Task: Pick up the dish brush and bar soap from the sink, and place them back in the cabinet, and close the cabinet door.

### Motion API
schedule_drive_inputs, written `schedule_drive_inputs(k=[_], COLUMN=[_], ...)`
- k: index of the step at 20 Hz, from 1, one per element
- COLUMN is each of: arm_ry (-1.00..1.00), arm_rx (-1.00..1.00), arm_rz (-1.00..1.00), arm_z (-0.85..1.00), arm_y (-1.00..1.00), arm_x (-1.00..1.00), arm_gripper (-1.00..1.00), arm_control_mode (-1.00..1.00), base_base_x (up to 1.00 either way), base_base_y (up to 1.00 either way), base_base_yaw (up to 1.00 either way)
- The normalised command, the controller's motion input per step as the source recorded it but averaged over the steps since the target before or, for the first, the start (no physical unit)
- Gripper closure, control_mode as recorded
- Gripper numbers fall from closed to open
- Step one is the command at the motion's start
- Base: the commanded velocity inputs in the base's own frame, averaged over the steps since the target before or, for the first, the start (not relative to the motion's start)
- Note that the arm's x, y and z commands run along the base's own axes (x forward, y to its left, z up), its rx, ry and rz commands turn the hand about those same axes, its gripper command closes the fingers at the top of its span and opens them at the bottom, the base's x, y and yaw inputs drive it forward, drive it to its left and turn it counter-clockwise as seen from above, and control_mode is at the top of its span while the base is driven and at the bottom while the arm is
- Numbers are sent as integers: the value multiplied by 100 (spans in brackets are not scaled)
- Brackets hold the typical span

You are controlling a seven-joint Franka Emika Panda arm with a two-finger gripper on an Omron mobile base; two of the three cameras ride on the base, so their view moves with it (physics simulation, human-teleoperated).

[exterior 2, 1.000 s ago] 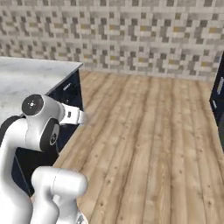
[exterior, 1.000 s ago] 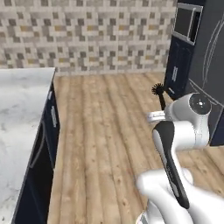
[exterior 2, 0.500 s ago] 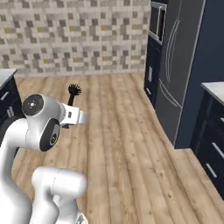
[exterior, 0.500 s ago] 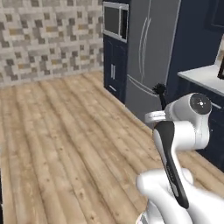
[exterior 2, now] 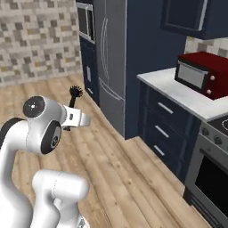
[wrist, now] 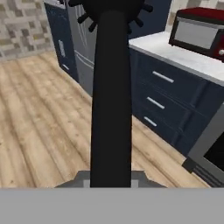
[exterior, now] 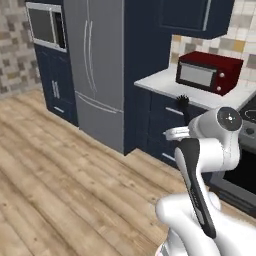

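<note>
The black dish brush [wrist: 111,96] stands upright in my gripper [wrist: 111,176], which is shut on its thin handle. Its round spiky head [exterior: 183,101] pokes up just above the white hand, in front of the navy drawers. From the right base view the brush head [exterior 2: 76,92] shows over the wooden floor, left of the fridge. In the hand view the handle runs up the middle and its bristles reach the top edge. The sink, the bar soap and the cabinet with its door are out of view.
A grey fridge [exterior: 95,75] stands ahead on the left. To its right, a white counter over navy drawers [exterior 2: 164,129] carries a red oven [exterior: 210,72]. A stove [exterior 2: 209,173] sits at the far right. A shut navy wall unit [exterior 2: 196,15] hangs above. Wooden floor [exterior: 60,190] lies open to the left.
The whole picture has swung round with the base, from the marble counter and stone wall to the fridge and red oven. The brush stays upright in the shut gripper.
</note>
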Motion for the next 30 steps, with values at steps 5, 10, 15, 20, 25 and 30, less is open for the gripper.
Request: schedule_drive_inputs(k=[5, 10, 15, 20, 25, 30], arm_ry=[0, 0, 0, 0, 0, 0], arm_rx=[0, 0, 0, 0, 0, 0], arm_rz=[0, 0, 0, 0, 0, 0], arm_z=[0, 0, 0, 0, 0, 0], arm_y=[0, 0, 0, 0, 0, 0], arm_x=[0, 0, 0, 0, 0, 0], arm_gripper=[100, 100, 100, 100, 100, 100], arm_control_mode=[100, 100, 100, 100, 100, 100], base_base_x=[36, 43, 41, 42, 34, 21], base_base_y=[-24, -33, -37, -38, -47, -66], base_base_yaw=[-58, -47, -42, -42, -39, -32])
